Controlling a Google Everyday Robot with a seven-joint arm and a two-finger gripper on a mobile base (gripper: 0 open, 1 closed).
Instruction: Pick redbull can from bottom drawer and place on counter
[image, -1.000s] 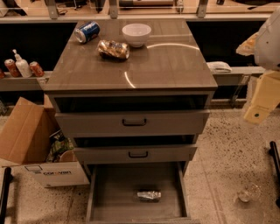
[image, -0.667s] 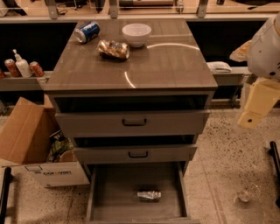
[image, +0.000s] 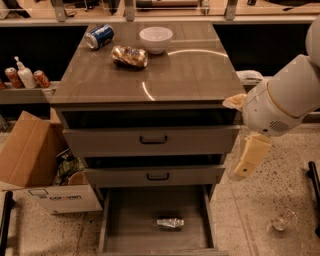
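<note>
The redbull can (image: 170, 223), small and silvery, lies on its side on the floor of the open bottom drawer (image: 132, 222), near the middle. The counter (image: 195, 70) is the glossy grey-brown top of the cabinet. My gripper (image: 248, 159) hangs from the bulky white arm (image: 285, 97) just off the cabinet's right side, level with the two upper drawers. It is above and to the right of the can and holds nothing that I can see.
On the counter are a blue soda can (image: 99, 36), a gold foil snack bag (image: 130, 56) and a white bowl (image: 156, 39). A cardboard box (image: 32, 160) stands on the floor at left. A clear glass (image: 284, 220) lies on the floor at right.
The arm and gripper have moved left and down, closer to the cabinet's right side. The can and the drawers have not moved.
</note>
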